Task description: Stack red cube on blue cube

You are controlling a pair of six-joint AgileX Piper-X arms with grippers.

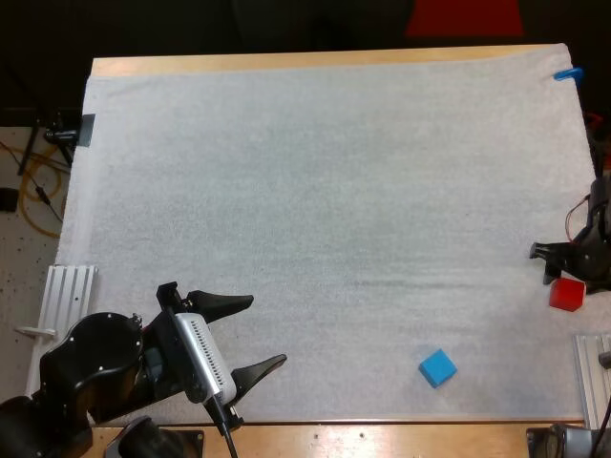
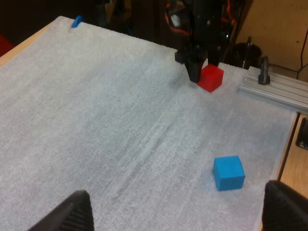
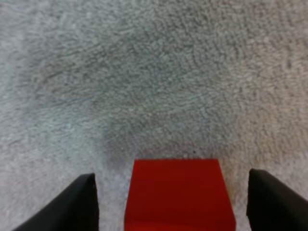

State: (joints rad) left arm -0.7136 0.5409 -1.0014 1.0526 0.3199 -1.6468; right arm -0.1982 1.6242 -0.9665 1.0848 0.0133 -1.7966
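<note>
The red cube (image 1: 566,293) sits on the white mat (image 1: 325,191) near its right edge. My right gripper (image 1: 558,272) is lowered around it and open. The right wrist view has the red cube (image 3: 178,192) between the two black fingers (image 3: 72,204), with a gap of mat on each side. The blue cube (image 1: 437,366) lies alone near the mat's front edge, left of the red one. My left gripper (image 1: 256,334) stands open over the front left of the mat, holding nothing. From the left wrist, the blue cube (image 2: 229,173) lies ahead, and the right gripper (image 2: 198,67) stands at the red cube (image 2: 211,78).
A ribbed aluminium rail (image 1: 67,298) lies off the mat's left edge and another rail (image 1: 592,367) at the right edge, close to the red cube. The wooden table edge (image 1: 401,434) runs just in front of the blue cube.
</note>
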